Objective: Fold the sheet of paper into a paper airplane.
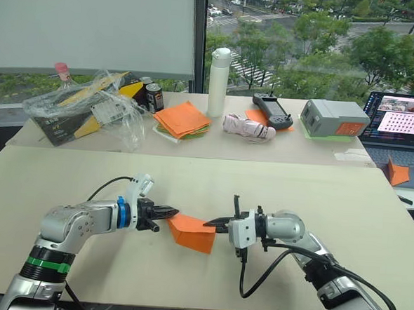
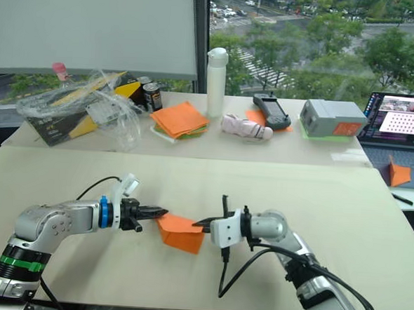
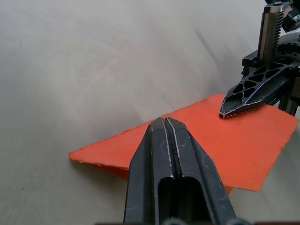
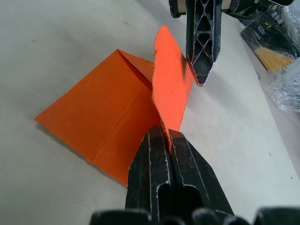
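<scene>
The sheet of paper [image 1: 192,233] lies near the front middle of the pale worktop [image 1: 331,198], between the two arms, and the fold is well advanced but not yet finished. In the right wrist view the orange sheet shows a straight crease running across it, and one wing flap stands lifted off the rest instead of lying flat. The right end effector [image 4: 167,133] has its fingers closed on the lower edge of that raised flap, holding it up. The left end effector [image 3: 163,120] comes in from the opposite side with its two fingers pressed together; its tip rests at the sheet's edge, and whether paper is pinched between the fingers cannot be told from these views. Judging by the shape, several folds already exist: the paper reads as a layered, pointed wedge, not a roughly rectangular piece. Left to do, by that judgement, is finishing and spreading the wings of the paper airplane.
</scene>
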Motion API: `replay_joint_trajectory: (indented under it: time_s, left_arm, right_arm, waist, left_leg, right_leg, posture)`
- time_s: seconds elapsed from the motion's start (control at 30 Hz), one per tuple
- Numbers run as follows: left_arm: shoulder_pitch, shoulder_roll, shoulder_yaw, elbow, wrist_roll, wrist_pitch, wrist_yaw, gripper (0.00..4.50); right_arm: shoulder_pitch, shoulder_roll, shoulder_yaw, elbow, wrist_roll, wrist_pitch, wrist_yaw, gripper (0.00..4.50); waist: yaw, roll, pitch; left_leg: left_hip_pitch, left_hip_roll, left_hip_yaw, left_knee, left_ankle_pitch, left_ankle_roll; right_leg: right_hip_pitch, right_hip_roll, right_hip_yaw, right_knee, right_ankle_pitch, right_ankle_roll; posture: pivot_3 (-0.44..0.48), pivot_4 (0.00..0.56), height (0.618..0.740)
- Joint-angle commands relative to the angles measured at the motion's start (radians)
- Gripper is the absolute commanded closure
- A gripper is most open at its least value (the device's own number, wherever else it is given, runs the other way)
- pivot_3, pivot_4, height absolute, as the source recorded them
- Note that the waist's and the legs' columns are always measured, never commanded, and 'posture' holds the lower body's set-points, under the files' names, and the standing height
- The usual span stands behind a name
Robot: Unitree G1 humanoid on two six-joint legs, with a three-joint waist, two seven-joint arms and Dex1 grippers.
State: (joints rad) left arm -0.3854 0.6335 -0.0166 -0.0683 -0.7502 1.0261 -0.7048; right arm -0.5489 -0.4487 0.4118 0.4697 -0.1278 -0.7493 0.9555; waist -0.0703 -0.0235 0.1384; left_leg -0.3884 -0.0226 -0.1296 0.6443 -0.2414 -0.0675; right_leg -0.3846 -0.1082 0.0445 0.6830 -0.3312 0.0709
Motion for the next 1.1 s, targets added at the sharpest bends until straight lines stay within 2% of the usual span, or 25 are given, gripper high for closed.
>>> replay_joint_trajectory:
  time_s: [0.03, 0.27, 0.3, 0.33, 0.47, 0.5, 1.1]
  left_arm:
    - [-0.003, -0.015, -0.008, -0.005, 0.025, -0.017, -0.014, 4.48]
    - [0.005, -0.030, -0.015, -0.021, 0.047, -0.007, -0.027, 4.48]
    - [0.005, -0.032, -0.015, -0.023, 0.050, -0.006, -0.027, 4.50]
    - [0.006, -0.034, -0.015, -0.024, 0.051, -0.005, -0.027, 4.50]
    - [0.002, -0.043, -0.005, -0.030, 0.043, 0.007, -0.020, 4.50]
    - [0.003, -0.046, 0.000, -0.035, 0.038, 0.011, -0.017, 4.50]
    - [0.062, -0.053, 0.033, -0.114, 0.012, 0.062, -0.013, 4.50]
  right_arm:
    - [0.007, -0.021, 0.008, -0.052, 0.014, 0.022, 0.031, 4.50]
    - [0.017, -0.026, 0.011, -0.056, 0.006, 0.041, 0.043, 4.50]
    - [0.018, -0.025, 0.010, -0.056, 0.010, 0.046, 0.045, 3.88]
    - [0.019, -0.024, 0.010, -0.057, 0.011, 0.048, 0.046, 3.68]
    - [0.020, -0.023, 0.005, -0.059, 0.009, 0.054, 0.039, 2.19]
    - [0.022, -0.025, 0.003, -0.061, 0.010, 0.052, 0.038, 1.94]
    - [0.105, -0.098, -0.033, -0.215, 0.089, 0.136, 0.053, 1.94]
  waist:
    - [0.000, 0.000, 0.000]
    - [0.000, 0.000, 0.000]
    - [0.001, 0.000, 0.000]
    - [0.001, 0.000, 0.000]
    - [0.001, 0.000, 0.000]
    - [0.001, 0.000, 0.000]
    - [0.002, 0.000, 0.000]
  left_leg:
    - [0.000, 0.000, 0.000, 0.000, 0.000, 0.000]
    - [0.000, 0.000, 0.000, 0.001, 0.000, 0.000]
    - [0.000, 0.000, 0.000, 0.001, 0.000, 0.000]
    - [0.000, 0.000, 0.000, 0.001, 0.000, 0.000]
    - [0.000, 0.000, 0.000, 0.001, 0.000, 0.000]
    - [0.000, 0.000, 0.000, 0.001, 0.000, 0.000]
    - [0.000, 0.000, 0.000, 0.001, -0.001, 0.001]
  right_leg:
    - [0.000, 0.000, 0.000, 0.000, 0.000, 0.000]
    - [0.000, 0.000, 0.000, 0.000, 0.000, 0.000]
    - [0.000, 0.000, 0.000, 0.000, 0.000, 0.000]
    - [0.000, 0.000, 0.000, 0.000, 0.000, 0.000]
    - [0.000, 0.000, 0.000, 0.000, 0.000, 0.000]
    - [0.001, 0.000, 0.000, 0.000, 0.000, 0.000]
    - [0.001, 0.000, 0.000, 0.000, 0.000, 0.000]
  posture:
    - [0.000, 0.150, 0.740]
    - [0.000, 0.150, 0.740]
    - [0.000, 0.150, 0.740]
    - [0.000, 0.150, 0.740]
    - [0.000, 0.150, 0.740]
    - [0.000, 0.150, 0.740]
    - [0.000, 0.150, 0.740]
